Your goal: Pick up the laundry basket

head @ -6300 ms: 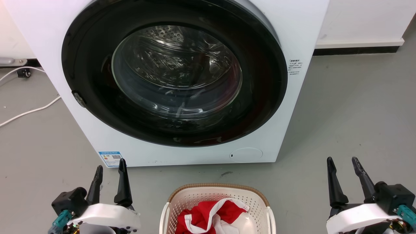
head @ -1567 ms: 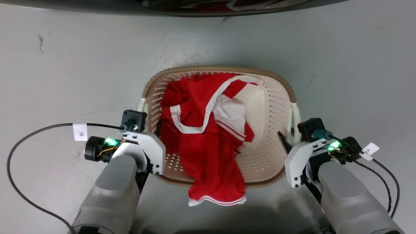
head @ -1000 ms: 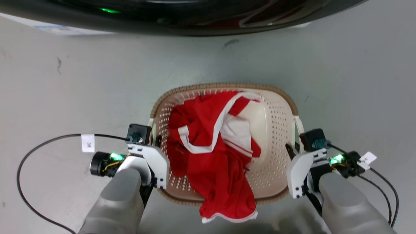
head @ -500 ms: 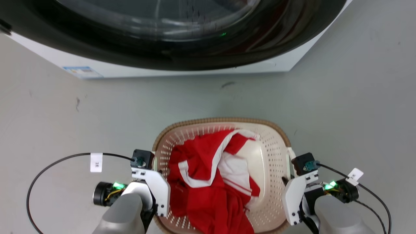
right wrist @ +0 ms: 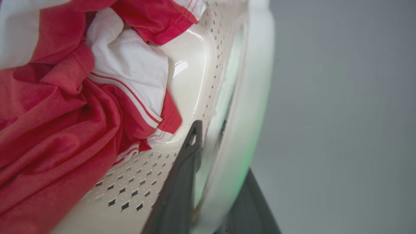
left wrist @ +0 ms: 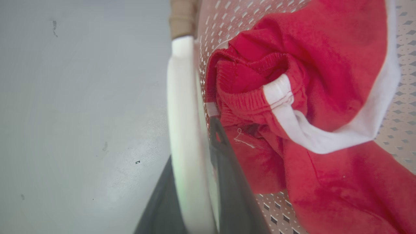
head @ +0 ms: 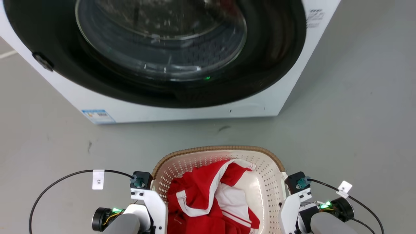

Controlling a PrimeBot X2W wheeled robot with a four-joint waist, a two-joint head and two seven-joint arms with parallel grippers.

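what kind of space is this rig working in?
Probably a laundry area, possibly a test room set up as one. A white front-loading washing machine stands on a bare grey floor, and in front of it is a laundry basket holding red-and-white clothes.

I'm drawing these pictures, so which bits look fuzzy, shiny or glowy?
Head view: the washing machine door looks smeared, with a small green light reflected. Left wrist view: the laundry basket's white handle is fuzzy, the red clothes sharp. Right wrist view: that side's handle is blurry and tinted green; white glare inside the basket.
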